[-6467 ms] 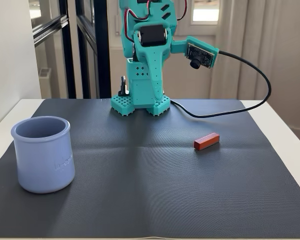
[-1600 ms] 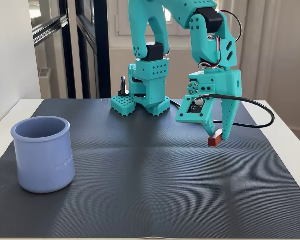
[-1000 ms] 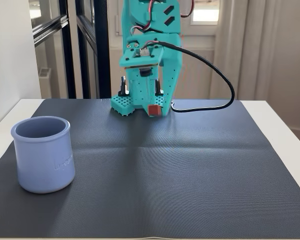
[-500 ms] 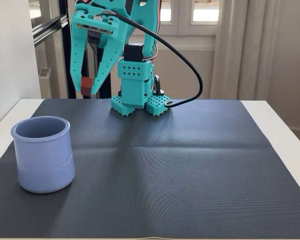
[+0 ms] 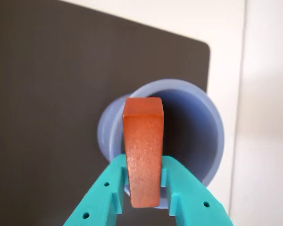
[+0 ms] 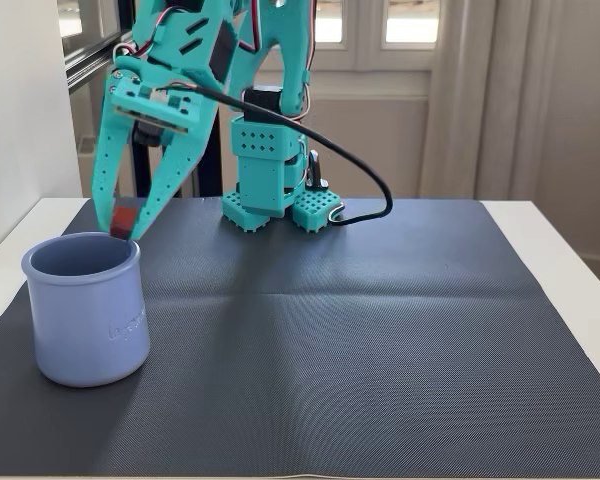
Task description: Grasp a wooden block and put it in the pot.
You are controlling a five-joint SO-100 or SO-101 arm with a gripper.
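Observation:
The reddish-brown wooden block (image 5: 143,155) stands clamped between my teal fingers (image 5: 101,195) in the wrist view, its end reaching over the pot's mouth. The lavender-blue pot (image 5: 193,136) lies right behind and below it. In the fixed view the gripper (image 6: 123,228) hangs at the left, shut on the block (image 6: 125,217), just above the far rim of the pot (image 6: 85,310). The pot stands upright near the mat's front left corner. I cannot see inside the pot from the fixed view.
A dark textured mat (image 6: 360,340) covers the white table (image 6: 570,240). The arm's teal base (image 6: 270,180) stands at the mat's far edge with a black cable (image 6: 365,180) looping to its right. A white wall (image 6: 20,110) is close on the left.

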